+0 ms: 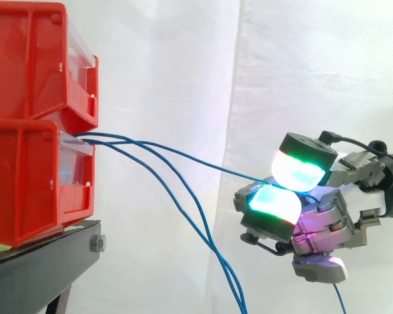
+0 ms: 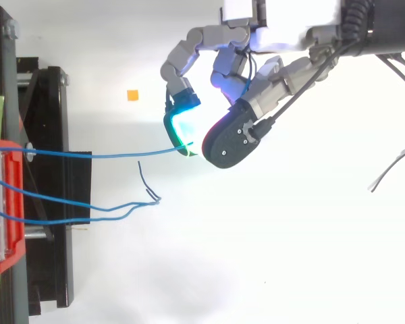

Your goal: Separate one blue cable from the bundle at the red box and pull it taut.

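Two red bins (image 1: 33, 124) are stacked on a black stand (image 1: 39, 268) at the left. Three thin blue cables come out of the lower bin's front (image 2: 3, 202). One blue cable (image 1: 183, 157) runs nearly straight to the right and passes between two glowing fingertips (image 1: 275, 203) of my hand (image 1: 327, 222). In the top view the same cable (image 2: 101, 154) reaches the hand (image 2: 256, 94), whose pads pinch it partway along. The other two cables (image 1: 196, 229) sag down and hang loose (image 2: 115, 210).
A white curtain hangs behind the work. A small orange marker (image 2: 131, 95) lies on the white floor in the top view. A loose dark wire (image 2: 391, 170) lies at the right. The black stand's frame (image 2: 54, 202) sits under the bins.
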Available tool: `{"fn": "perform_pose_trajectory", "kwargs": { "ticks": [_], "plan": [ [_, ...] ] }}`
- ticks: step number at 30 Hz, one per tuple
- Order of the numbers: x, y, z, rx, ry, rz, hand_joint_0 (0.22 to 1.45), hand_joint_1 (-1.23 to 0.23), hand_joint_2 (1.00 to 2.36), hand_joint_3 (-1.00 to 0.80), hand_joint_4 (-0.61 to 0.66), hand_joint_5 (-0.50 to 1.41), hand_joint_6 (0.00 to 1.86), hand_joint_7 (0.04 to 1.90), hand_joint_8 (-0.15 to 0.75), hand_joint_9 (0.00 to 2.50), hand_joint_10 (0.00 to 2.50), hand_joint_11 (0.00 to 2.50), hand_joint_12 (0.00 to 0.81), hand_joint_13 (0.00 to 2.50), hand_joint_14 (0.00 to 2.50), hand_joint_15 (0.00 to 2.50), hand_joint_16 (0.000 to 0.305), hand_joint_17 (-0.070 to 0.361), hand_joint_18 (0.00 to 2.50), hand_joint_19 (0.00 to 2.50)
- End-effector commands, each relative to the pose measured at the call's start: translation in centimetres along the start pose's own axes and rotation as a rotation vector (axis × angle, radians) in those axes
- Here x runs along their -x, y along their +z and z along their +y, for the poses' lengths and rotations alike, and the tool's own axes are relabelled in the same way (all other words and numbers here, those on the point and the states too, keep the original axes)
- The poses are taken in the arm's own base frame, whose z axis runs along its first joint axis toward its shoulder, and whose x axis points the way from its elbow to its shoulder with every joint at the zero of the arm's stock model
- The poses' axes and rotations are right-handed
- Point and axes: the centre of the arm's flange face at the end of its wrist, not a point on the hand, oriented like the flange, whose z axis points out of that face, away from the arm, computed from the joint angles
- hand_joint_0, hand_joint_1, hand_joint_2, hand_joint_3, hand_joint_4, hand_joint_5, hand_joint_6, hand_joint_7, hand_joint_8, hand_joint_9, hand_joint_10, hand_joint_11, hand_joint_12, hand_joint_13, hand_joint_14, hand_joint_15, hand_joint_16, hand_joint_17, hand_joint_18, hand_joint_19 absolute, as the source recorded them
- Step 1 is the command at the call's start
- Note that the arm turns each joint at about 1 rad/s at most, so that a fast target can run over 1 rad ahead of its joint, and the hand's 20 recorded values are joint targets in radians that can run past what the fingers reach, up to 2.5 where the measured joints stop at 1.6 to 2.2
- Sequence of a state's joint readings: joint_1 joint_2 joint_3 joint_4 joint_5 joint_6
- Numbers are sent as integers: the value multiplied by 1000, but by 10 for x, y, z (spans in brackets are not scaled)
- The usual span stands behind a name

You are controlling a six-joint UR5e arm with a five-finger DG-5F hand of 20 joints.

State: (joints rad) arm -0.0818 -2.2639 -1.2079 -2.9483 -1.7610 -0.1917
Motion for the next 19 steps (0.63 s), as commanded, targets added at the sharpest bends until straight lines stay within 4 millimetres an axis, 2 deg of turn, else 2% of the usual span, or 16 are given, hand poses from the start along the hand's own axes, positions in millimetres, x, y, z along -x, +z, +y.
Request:
{"fn": "perform_pose_trajectory", "kwargs": {
  "ticks": [1,19],
  "plan": [
    [0,0,1,0,0,0,765,-763,1008,-399,-47,-184,916,1198,304,1029,1449,1554,368,1001,1648,1501,45,101,1016,1122],
    [-1,-1,0,-1,0,1,766,-763,1008,-402,-47,-184,915,1204,302,1031,1441,1560,373,1007,1631,1495,45,101,1018,1123]
  ]
}}
